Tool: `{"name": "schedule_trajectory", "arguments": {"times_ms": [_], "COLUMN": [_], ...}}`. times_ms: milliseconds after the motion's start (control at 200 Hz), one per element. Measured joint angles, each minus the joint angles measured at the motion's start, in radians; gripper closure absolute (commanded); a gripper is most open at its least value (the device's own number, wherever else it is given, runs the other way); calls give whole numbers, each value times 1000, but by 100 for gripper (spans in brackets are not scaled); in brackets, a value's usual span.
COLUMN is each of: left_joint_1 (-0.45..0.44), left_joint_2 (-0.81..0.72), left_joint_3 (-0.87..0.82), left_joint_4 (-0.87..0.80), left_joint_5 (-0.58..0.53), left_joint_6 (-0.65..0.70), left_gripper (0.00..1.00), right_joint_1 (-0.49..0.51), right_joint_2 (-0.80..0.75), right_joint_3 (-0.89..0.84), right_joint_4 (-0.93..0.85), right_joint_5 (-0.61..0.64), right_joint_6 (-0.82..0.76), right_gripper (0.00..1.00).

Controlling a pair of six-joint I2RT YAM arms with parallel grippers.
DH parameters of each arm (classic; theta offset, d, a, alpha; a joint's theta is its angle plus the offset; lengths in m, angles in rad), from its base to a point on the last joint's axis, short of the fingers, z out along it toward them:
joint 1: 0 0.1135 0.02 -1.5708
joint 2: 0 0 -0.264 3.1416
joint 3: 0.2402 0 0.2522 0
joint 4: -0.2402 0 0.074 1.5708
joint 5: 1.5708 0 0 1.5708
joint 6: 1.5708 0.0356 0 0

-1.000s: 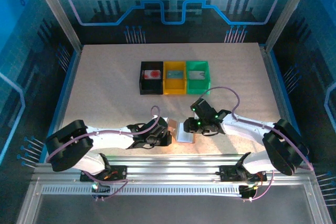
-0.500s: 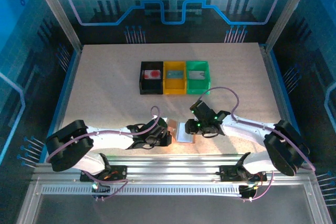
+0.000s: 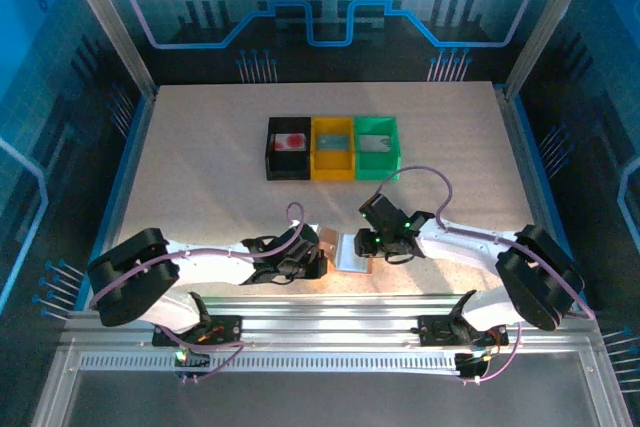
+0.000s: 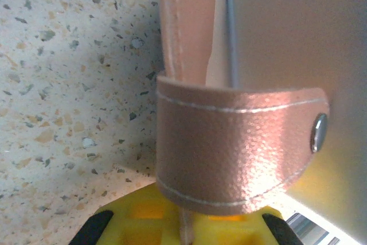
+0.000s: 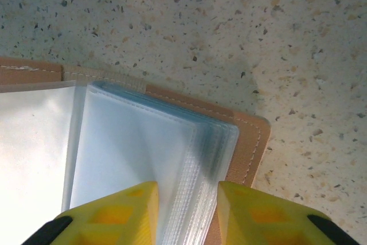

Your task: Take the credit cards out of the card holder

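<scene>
Card holder (image 3: 352, 250) open between both tools.
Left tool (image 4: 183, 225) clenched on it; right tool (image 5: 187, 213) straddles clear sleeves (image 5: 137, 159), grip indeterminate.

Card holder (image 3: 349, 257), top view: partly covered by the left gripper (image 3: 322, 255) and right gripper (image 3: 362, 245); pockets too small to be read.

Left wrist view: clasp strap (image 4: 235, 153) seen sharp (very close), its lower edge in plain view in front of the left fingers (image 4: 149, 225), which are cut by the bottom edge.

Right wrist view: clear sleeves (image 5: 132, 164) cut off at left and below. Whether they are pressed by the right fingers (image 5: 114, 213) cannot be told.

Contents of black bin (image 3: 271, 147), yellow bin (image 3: 333, 173) and green bin (image 3: 376, 170): small colour patches, not identified.
</scene>
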State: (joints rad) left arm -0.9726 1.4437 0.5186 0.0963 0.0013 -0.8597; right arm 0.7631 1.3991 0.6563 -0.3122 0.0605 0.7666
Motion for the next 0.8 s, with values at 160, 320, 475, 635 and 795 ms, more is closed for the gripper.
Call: {"name": "schedule_trajectory", "arguments": {"times_ms": [160,320,475,635,795], "left_joint_1": [0,0,0,0,0], "left_joint_2": [9,11,15,16,16], "left_joint_3": [0,0,0,0,0], "left_joint_4": [5,6,7,6,6], "left_joint_5": [0,0,0,0,3], "left_joint_6": [0,0,0,0,-3], "left_gripper": [100,100,100,100,100], "right_joint_1": [17,23,24,29,35], "right_joint_2": [16,16,16,16,13], "right_joint_3": [0,10,13,23,49], "right_joint_4": [7,6,7,7,7], "right_joint_5": [0,0,0,-8,-7], "right_joint_6": [0,-7,-8,-13,-19], "right_gripper": [76,79,82,85,86]}}
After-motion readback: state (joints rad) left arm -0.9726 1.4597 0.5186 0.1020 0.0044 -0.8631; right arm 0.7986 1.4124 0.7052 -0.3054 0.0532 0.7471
